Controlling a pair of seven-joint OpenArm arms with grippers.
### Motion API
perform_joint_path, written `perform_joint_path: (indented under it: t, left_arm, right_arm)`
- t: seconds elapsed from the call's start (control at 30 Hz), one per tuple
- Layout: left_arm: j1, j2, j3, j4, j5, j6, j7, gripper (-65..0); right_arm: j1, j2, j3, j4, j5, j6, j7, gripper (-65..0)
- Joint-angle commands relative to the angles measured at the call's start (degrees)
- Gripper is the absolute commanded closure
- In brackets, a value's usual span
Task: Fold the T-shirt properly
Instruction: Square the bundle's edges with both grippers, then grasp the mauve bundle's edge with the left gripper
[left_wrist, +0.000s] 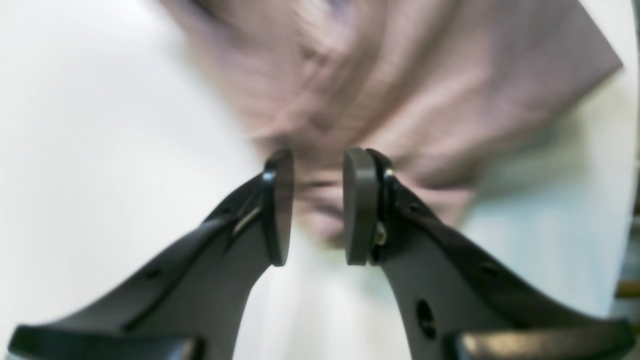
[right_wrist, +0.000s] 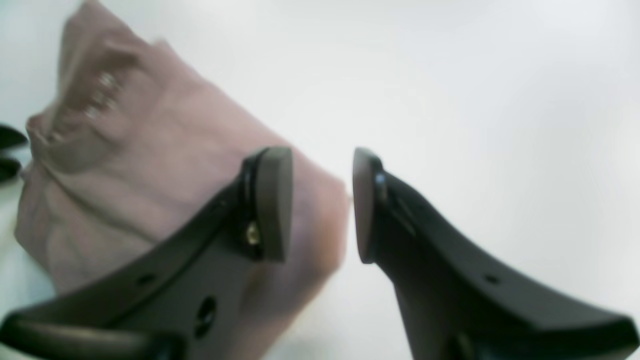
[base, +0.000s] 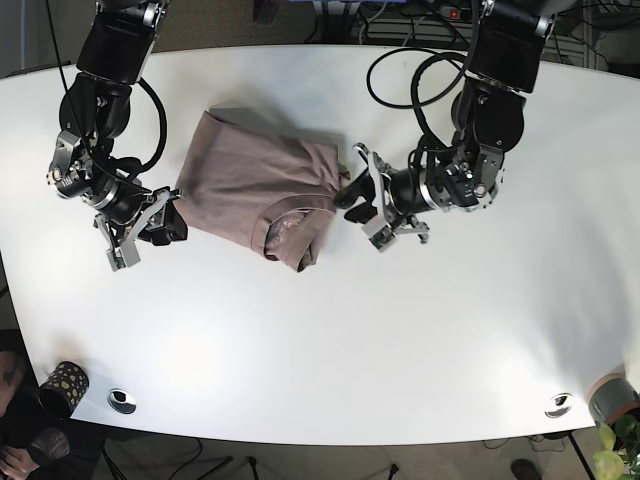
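The mauve T-shirt (base: 250, 180) lies partly folded and rumpled on the white table (base: 400, 330), left of centre, with its collar area bunched at the front. My left gripper (base: 352, 200) hovers open at the shirt's right edge. In the left wrist view that left gripper (left_wrist: 317, 207) has a clear gap between its pads, and blurred T-shirt (left_wrist: 400, 90) cloth lies beyond them. At the shirt's left lower corner my right gripper (base: 172, 222) is open. The right wrist view shows the right gripper (right_wrist: 322, 205) apart over a corner of the T-shirt (right_wrist: 150, 165), gripping nothing.
A patterned cup (base: 62, 385) stands at the table's front left corner, with a metal disc (base: 122, 400) next to it. Another disc (base: 558, 404) and a potted plant (base: 620, 430) are at the front right. Cables (base: 420, 30) run along the back edge.
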Motion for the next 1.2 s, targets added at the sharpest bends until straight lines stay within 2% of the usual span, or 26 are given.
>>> perform_joint_path:
  t: [0.0, 0.2, 0.3, 0.43, 0.7, 0.87, 1.0, 1.07, 1.17]
  left_arm:
    - [-0.4, 0.2, -2.0, 5.9, -1.2, -0.1, 1.0, -15.7]
    - [0.0, 0.5, -6.8, 10.5, -1.2, -0.1, 4.7, -15.7]
    - [1.4, 0.7, -8.2, 11.4, -1.2, -0.1, 4.7, -15.8]
    - [3.0, 0.8, -8.2, 13.1, -0.8, -0.1, 4.7, -15.8]
    - [3.9, 2.2, -8.2, 13.1, -0.8, 2.9, 4.7, -15.8]
    - [3.9, 2.2, -8.2, 13.1, -0.7, 2.9, 4.7, -16.0]
    - [3.8, 2.2, -8.2, 13.1, -0.7, 2.9, 4.7, -16.1]
    - [3.8, 2.3, -8.2, 13.1, -0.7, 3.4, 4.7, -19.7]
    - [3.8, 2.3, -8.2, 13.1, -0.7, 6.4, 4.7, -28.9]
  right_arm:
    - [1.0, 2.3, -0.1, 2.3, 0.9, 0.54, 0.4, -19.2]
    - [2.6, 3.9, -0.3, -3.2, 0.7, 0.54, 0.5, -19.2]
    - [3.1, 4.9, -1.5, -4.7, -2.4, 0.54, 1.8, -19.2]
    - [2.0, 5.1, -3.7, -4.7, -6.0, 0.54, 2.7, -19.0]
    - [-3.1, 4.7, -6.9, -1.9, -6.0, 0.54, 2.7, -18.9]
    - [-9.2, 2.2, -10.0, 6.4, -6.1, 0.54, 2.5, -18.9]
    - [-13.2, 0.3, -15.5, 12.3, -6.3, 0.54, 2.5, -18.9]
    - [-14.4, -0.3, -18.1, 14.3, -6.3, 0.54, 2.5, -18.9]
    - [-15.3, -2.5, -22.4, 15.0, -6.3, 0.54, 2.5, -18.9]
